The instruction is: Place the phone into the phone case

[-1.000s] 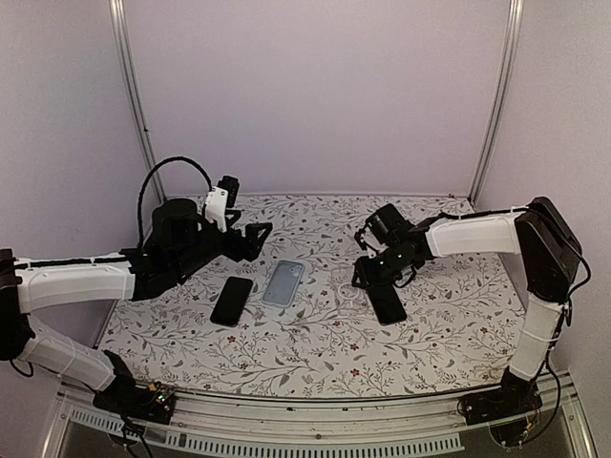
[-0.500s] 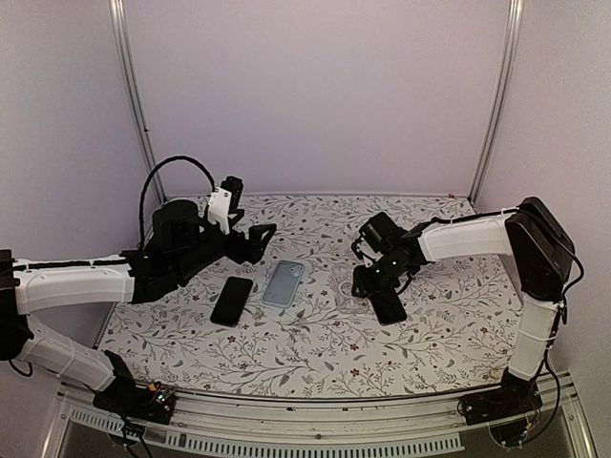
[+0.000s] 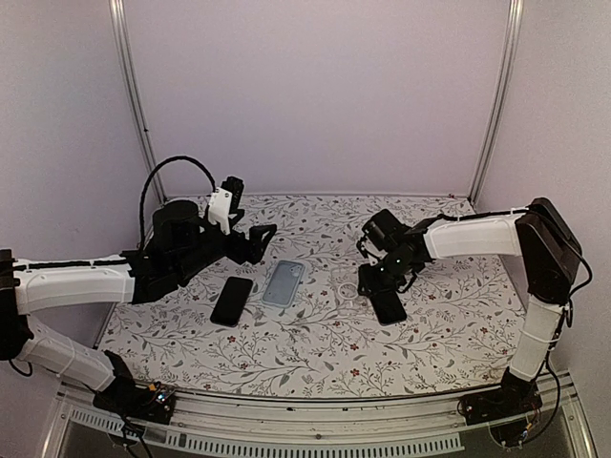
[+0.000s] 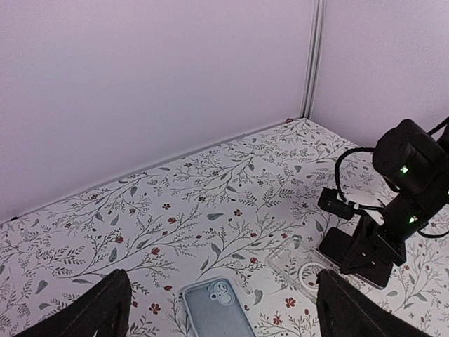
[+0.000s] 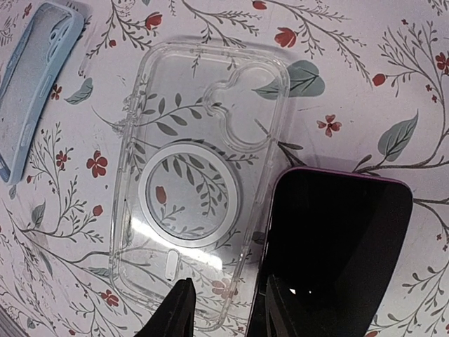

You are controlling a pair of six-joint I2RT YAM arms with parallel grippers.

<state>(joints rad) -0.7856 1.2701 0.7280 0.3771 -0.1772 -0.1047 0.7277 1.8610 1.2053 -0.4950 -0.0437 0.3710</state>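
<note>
A clear phone case with a white ring lies flat on the floral cloth, and a dark phone with a purple rim lies screen-up against its right side. My right gripper hangs low over their shared edge, open with a narrow gap. One finger is over the case and the other over the phone. In the top view the right gripper stands at that phone. A light blue case and a second black phone lie to the left. My left gripper hovers wide open above the blue case, holding nothing.
The cloth-covered table is enclosed by pale walls with metal corner posts. In the left wrist view the right arm's wrist rises above the clear case.
My right gripper has shifted slightly over the phone and clear case, and its jaws have narrowed a little. The left gripper has stayed about where it was. The phones and cases have not moved.
</note>
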